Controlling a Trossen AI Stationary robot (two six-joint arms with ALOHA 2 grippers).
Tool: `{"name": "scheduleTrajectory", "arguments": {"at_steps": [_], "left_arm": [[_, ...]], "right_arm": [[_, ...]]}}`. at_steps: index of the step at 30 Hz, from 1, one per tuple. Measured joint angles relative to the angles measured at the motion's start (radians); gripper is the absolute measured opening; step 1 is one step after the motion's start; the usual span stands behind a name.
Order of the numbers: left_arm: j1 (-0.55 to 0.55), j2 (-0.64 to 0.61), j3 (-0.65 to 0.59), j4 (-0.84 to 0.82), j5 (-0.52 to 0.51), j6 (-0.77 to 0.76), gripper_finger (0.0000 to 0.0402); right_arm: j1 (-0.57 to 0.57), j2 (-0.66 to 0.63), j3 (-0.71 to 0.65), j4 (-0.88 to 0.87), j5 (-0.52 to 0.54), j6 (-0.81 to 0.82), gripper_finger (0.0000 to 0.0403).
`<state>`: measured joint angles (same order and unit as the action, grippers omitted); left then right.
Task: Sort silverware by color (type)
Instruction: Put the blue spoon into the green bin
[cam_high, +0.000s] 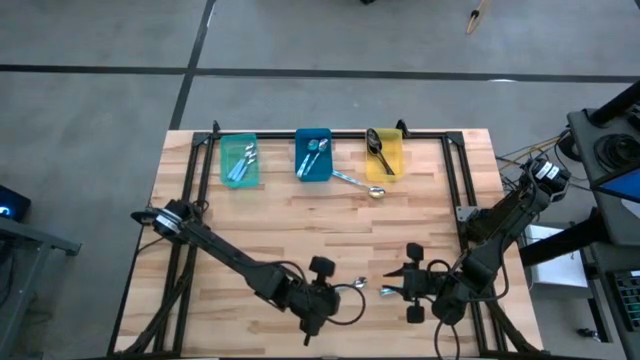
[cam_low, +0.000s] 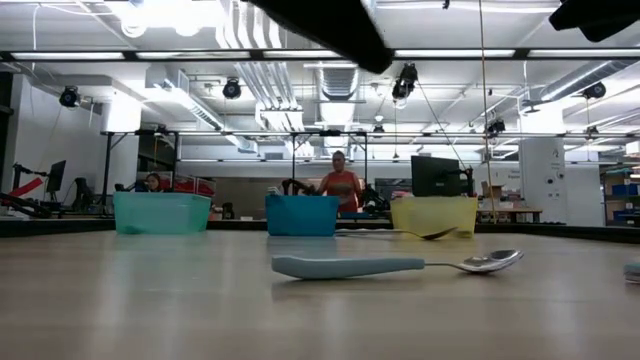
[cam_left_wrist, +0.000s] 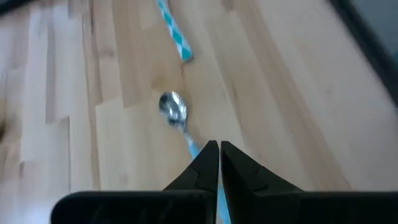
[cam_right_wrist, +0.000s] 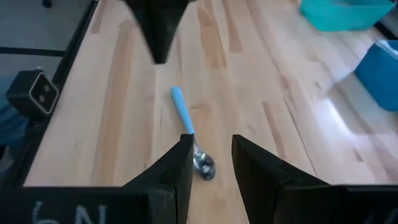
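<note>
A spoon with a silver bowl and a light-blue handle and a piece with a teal-and-white patterned handle lie flat on the wood near the table's near edge, end to end. My left gripper (cam_high: 337, 289) (cam_left_wrist: 219, 149) is shut and hovers above the handle of the spoon (cam_high: 354, 285) (cam_low: 400, 265) (cam_left_wrist: 176, 112), clear of it. My right gripper (cam_high: 398, 287) (cam_right_wrist: 211, 149) is open and hangs above the patterned piece, off the table. Another spoon (cam_high: 360, 184) lies in front of the bins.
Three bins stand along the far edge. The teal bin (cam_high: 240, 160) and the blue bin (cam_high: 313, 155) hold light-handled spoons, and the yellow bin (cam_high: 385, 152) holds dark ones. Black frame rails run along the table's sides. People show in the room beyond.
</note>
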<state>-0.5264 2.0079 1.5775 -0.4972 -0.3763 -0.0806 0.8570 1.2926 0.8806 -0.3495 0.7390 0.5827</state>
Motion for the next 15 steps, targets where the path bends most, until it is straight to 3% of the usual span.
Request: {"name": "scheduleTrajectory", "arguments": {"at_steps": [6, 10, 15], "left_arm": [[0.001, 0.0, -0.087, 0.146, -0.008, -0.039, 0.0], [0.005, 0.002, -0.182, 0.279, -0.076, -0.131, 0.0002], [0.024, 0.002, -0.28, 0.441, -0.078, -0.199, 0.0032]], "right_arm": [[0.0, 0.0, -0.005, 0.019, 0.024, -0.008, 0.01], [0.0, 0.0, -0.019, 0.03, 0.024, -0.008, 0.01], [0.0, 0.0, -0.035, 0.043, 0.024, -0.008, 0.01]]}}
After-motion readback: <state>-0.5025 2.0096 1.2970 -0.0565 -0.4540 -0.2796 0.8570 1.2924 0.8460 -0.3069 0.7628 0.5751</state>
